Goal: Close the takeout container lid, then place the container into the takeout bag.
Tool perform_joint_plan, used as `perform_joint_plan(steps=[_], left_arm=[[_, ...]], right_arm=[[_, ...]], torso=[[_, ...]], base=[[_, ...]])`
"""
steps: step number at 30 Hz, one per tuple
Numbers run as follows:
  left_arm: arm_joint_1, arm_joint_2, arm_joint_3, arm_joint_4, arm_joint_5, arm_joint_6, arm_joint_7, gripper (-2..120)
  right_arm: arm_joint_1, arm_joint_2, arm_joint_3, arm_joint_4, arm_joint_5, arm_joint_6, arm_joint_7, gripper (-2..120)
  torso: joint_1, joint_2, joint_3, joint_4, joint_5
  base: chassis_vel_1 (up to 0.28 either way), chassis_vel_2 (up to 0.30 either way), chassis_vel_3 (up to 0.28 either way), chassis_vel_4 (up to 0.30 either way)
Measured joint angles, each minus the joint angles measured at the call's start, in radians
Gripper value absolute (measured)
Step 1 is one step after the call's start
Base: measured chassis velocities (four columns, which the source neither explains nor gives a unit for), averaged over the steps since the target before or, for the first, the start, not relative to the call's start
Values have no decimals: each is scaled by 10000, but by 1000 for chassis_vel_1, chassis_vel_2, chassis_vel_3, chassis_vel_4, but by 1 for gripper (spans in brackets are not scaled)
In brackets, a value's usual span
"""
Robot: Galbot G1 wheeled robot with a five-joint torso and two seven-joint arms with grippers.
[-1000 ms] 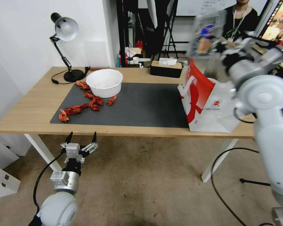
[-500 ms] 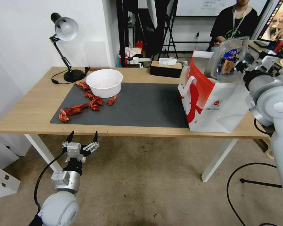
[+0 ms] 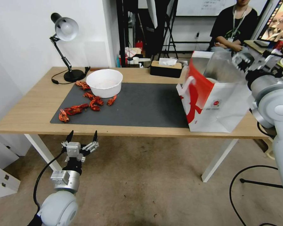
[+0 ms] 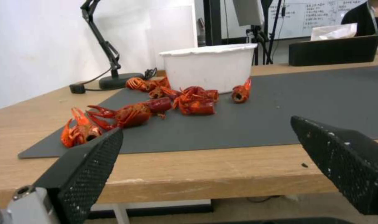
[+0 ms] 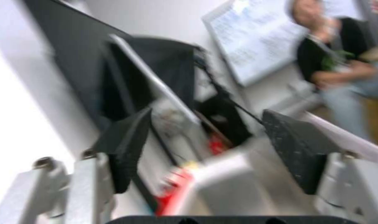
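Two pincers: both released.
Right pincer (image 3: 242, 61): above the takeout bag (image 3: 215, 103) mouth, fingers spread, empty.
Takeout bag: upright at table (image 3: 28, 116) 3 o'clock edge, mouth up.
Left pincer (image 3: 81, 136): below table's near edge.

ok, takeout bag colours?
White and red takeout bag, silver foil lining, small round red logo; head view.

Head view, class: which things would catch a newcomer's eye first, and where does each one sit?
The tall red and white takeout bag stands open at the right end of the wooden table, with the right claw open just above its far rim. On the dark mat to the left, bright red crayfish lie scattered beside a round white bowl. The left claw hangs open below the table's near edge.
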Motion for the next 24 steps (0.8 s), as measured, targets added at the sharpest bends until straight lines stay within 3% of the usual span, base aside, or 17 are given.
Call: perform_joint_plan(steps=[2, 4, 5, 6, 11, 14, 19, 21, 22, 24], left_arm=[[-2, -5, 0, 0, -5, 0, 1, 100], [-1, -7, 0, 0, -6, 0, 1, 100], [0, -12, 0, 9, -8, 0, 1, 100], [0, -15, 0, 14, -9, 0, 2, 100], [-21, -39, -1, 27, -12, 0, 4, 100], [-27, -54, 0, 31, -13, 0, 4, 100], [-25, -103, 12, 35, -12, 4, 4, 100], [-25, -121, 15, 35, -10, 6, 4, 100], [-25, -121, 15, 35, -10, 6, 4, 100], [-21, -160, 16, 35, -7, 8, 3, 100]], right_arm=[[-279, -104, -68, 272, 136, 698, -1306, 84], [-344, -122, -83, 323, 145, 792, -1541, 86], [-688, -204, -171, 597, 78, 1214, -2713, 93], [-853, -244, -230, 742, 36, 1367, -3175, 96], [-1680, -430, -590, 1478, -536, 1617, -4437, 100], [-2085, -470, -731, 1727, -1117, 1612, -4748, 100], [-3670, -406, -1027, 2272, -4148, 1540, -5378, 100], [-4426, -238, -1265, 2455, -5775, 1503, -5069, 100], [-4426, -238, -1265, 2455, -5775, 1503, -5069, 100], [-5199, 39, -1482, 2622, -7229, 1415, -4297, 100]], torso=[[0, 0, 0, 0, 1], [0, 0, 0, 0, 0], [0, 0, 0, 0, 1], [0, 0, 0, -1, 1], [0, 0, -1, 0, 0], [0, 0, -1, -1, -1], [0, 0, 1, -2, 1], [0, 0, 0, -1, 1], [0, 0, 0, -1, 1], [0, 0, 1, 0, 0]], base=[[0, 0, 0, 0], [0, 0, 0, 0], [0, 0, 0, 0], [0, 0, 0, 0], [0, 0, 0, 0], [0, 0, 0, 0], [0, 0, 0, 0], [0, 0, 0, 0], [0, 0, 0, 0], [0, 0, 0, 0]])
